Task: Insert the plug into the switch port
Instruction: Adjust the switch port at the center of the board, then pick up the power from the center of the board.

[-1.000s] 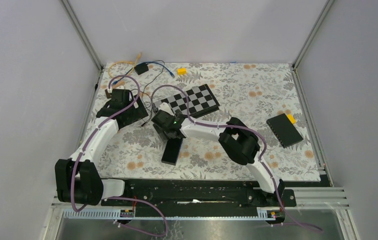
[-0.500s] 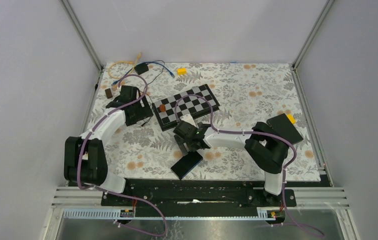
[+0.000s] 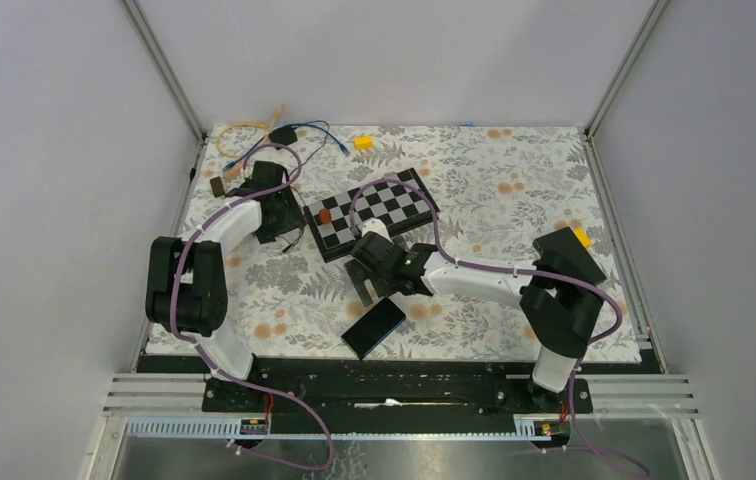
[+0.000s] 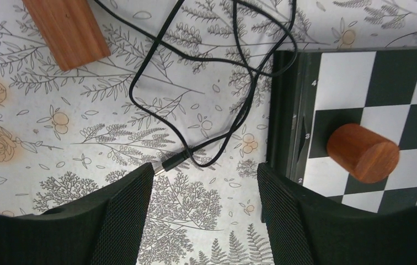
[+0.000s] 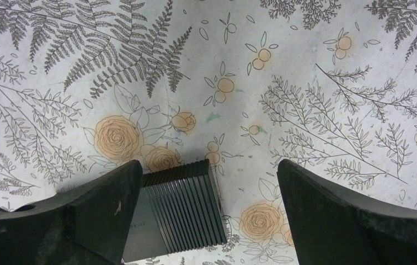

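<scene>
Top external view: the switch (image 3: 374,327), a flat black box, lies on the flowery desk (image 3: 494,170) near the front edge, between the two arms. The right end effector (image 3: 372,288) hangs just behind it. The left end effector (image 3: 279,215) is well apart from it, by the left corner of the checked board (image 3: 379,208). A black notebook (image 3: 566,262) lies far to the right, and a yellow block (image 3: 363,143) sits near the back. Left wrist view: the left end effector (image 4: 205,185) is spread wide and pinches nothing. The plug (image 4: 170,164) lies flat on the desk between its fingers (image 4: 123,215), just beside the one on the left of the picture; I cannot tell if they touch. Its thin black cable (image 4: 140,88) curls away in loops over the desk. A round wooden peg (image 4: 362,153) stands on the board, and a wooden block (image 4: 65,27) lies at the top left. Right wrist view: the right end effector (image 5: 209,174) is spread wide too, with nothing in it. The switch (image 5: 178,212), with its ribbed top, lies on the desk between the fingers (image 5: 355,221), closer to the one on the left of the picture. The plug is not in the switch.
</scene>
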Robot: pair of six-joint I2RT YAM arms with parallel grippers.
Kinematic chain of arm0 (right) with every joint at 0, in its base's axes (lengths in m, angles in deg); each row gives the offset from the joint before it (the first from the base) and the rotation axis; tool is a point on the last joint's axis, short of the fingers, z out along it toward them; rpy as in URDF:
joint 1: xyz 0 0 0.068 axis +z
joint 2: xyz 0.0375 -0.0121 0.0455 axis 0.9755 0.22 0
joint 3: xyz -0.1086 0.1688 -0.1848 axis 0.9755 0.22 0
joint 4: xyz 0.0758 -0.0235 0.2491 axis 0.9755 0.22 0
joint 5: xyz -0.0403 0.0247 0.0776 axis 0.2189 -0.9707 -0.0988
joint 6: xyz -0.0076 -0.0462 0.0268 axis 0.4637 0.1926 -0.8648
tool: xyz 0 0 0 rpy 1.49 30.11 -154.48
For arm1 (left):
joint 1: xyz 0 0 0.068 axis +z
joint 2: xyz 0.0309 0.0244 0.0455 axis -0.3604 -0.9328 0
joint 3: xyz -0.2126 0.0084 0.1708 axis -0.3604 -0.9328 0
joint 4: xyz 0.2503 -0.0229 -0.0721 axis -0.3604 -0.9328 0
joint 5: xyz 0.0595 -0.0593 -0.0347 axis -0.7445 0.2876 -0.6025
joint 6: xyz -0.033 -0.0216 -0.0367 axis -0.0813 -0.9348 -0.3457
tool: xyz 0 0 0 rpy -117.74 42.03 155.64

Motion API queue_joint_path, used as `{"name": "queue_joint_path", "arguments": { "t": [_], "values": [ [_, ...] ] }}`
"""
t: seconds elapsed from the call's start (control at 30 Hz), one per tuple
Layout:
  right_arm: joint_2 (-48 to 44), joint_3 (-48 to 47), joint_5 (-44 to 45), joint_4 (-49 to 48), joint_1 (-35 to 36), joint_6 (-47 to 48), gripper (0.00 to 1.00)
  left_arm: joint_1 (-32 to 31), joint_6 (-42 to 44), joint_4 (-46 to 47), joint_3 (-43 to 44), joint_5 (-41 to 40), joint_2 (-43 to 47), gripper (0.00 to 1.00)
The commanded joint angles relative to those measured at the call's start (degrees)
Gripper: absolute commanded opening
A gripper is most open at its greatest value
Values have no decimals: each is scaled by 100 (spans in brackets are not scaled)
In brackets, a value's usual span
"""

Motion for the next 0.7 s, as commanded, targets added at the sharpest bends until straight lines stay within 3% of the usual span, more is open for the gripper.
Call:
{"name": "queue_joint_path", "arguments": {
  "t": [0.0,0.23,0.5,0.67],
  "values": [
    [-388,204,-91,-82,-44,104,100,31,-38,121,263,-153,-156,71],
    [-524,416,-153,-177,-87,66,100,21,63,168,201,-2,-544,72],
    [-508,386,-238,-213,-114,179,100,-4,125,138,366,-251,-925,85],
    [-539,395,-232,-213,-130,276,100,-172,178,20,449,-492,-1054,78]
  ]
}}
